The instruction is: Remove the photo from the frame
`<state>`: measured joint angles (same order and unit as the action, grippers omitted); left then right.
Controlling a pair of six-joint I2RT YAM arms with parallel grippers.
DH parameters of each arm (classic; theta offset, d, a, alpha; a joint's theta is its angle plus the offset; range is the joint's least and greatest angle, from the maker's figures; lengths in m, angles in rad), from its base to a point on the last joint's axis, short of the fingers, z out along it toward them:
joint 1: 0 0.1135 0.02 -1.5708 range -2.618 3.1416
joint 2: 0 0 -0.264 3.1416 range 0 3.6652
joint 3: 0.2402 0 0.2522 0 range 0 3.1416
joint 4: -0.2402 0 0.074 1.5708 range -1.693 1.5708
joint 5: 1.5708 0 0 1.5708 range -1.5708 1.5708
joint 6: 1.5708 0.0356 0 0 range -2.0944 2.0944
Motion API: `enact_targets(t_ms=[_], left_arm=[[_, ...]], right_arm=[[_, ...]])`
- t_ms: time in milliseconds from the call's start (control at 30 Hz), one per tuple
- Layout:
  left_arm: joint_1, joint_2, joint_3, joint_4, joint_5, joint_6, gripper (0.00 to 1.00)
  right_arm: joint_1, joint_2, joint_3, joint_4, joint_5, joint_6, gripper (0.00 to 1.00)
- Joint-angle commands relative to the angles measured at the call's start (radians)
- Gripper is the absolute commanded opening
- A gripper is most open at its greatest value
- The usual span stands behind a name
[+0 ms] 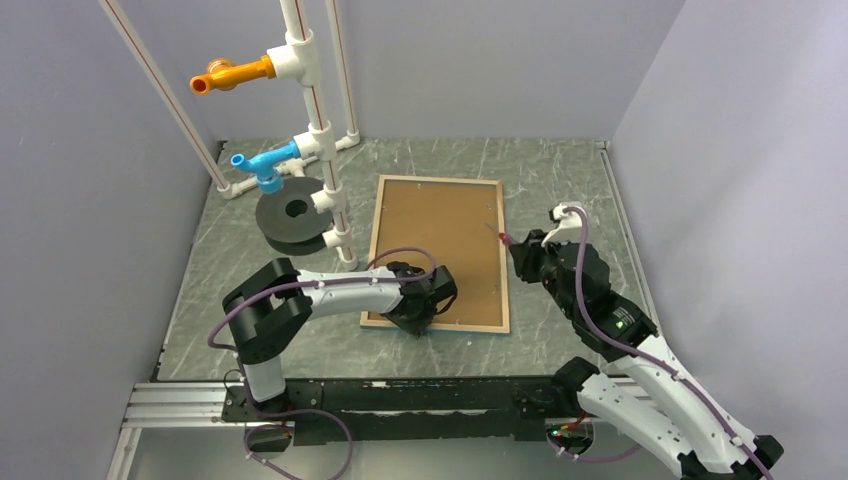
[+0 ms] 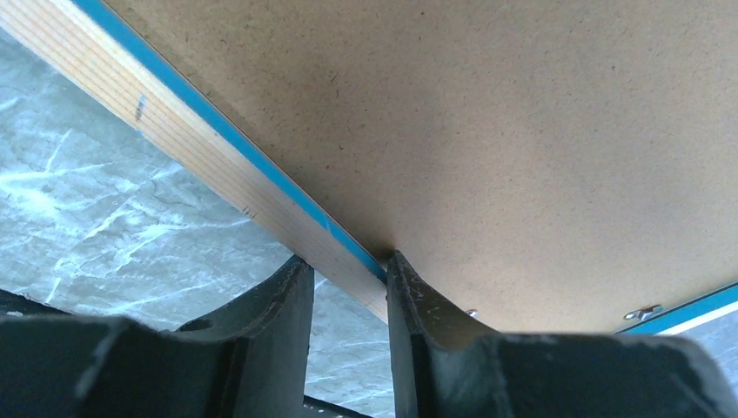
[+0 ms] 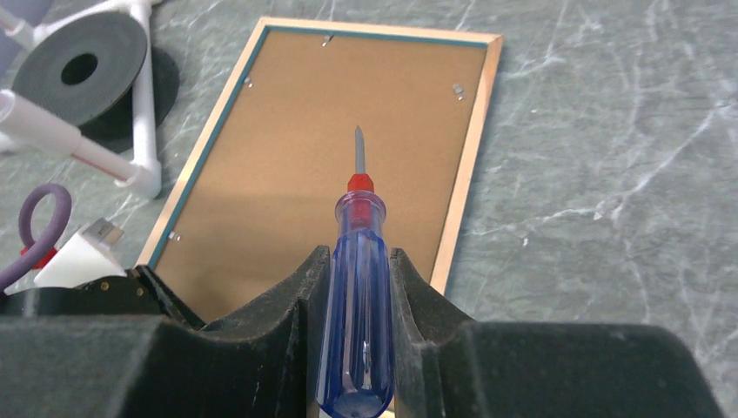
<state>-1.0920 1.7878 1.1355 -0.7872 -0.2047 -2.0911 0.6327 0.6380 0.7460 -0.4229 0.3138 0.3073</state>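
Fingers (image 3: 296, 305) of the right hand (image 3: 358, 257) are clamped on a screwdriver (image 3: 355, 348) with a clear blue handle. Its red collar and blade project past the fingertips, above the backing board (image 3: 348, 113). In the top view this hand sits just beside the right rim of the frame (image 3: 471, 157).

Left hand (image 2: 345, 261) straddles the frame's near rim. One finger bears on the outer wood face and the other on the inner edge, where the blue lip meets the board. Both fingers touch, so the hand is closed on the rim.

Frame position: face down at the middle of the bench (image 1: 560, 170), board uppermost, long sides running away from the arms. Small metal tabs (image 3: 458, 88) sit along the board's edges. The photo is hidden beneath the board in every view.

Two stacked black discs (image 1: 295, 215) and a white pipe stand (image 1: 320, 140) with orange and blue fittings stand left of the frame, apart from it.
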Motion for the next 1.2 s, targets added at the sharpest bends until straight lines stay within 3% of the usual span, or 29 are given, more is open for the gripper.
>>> enact_targets(t_ms=[0, 300, 467, 667, 1167], left_arm=[[-0.009, 0.077, -0.031, 0.064, -0.052, 0.165, 0.00], [-0.010, -0.043, -0.186, 0.307, -0.086, 0.611, 0.00], [-0.009, -0.108, -0.317, 0.416, -0.059, 0.718, 0.00], [-0.009, -0.189, -0.454, 0.460, -0.073, 0.688, 0.00], [0.030, -0.212, -0.511, 0.524, -0.044, 0.750, 0.00]], right_arm=[[0.004, -0.029, 0.052, -0.009, 0.099, 0.009, 0.00], [0.004, 0.029, 0.035, -0.013, 0.119, 0.051, 0.00], [0.004, 0.105, 0.023, 0.003, 0.161, 0.088, 0.00], [-0.027, 0.208, 0.013, 0.034, 0.241, 0.133, 0.00], [-0.386, 0.517, 0.040, 0.233, 0.100, 0.122, 0.00]])
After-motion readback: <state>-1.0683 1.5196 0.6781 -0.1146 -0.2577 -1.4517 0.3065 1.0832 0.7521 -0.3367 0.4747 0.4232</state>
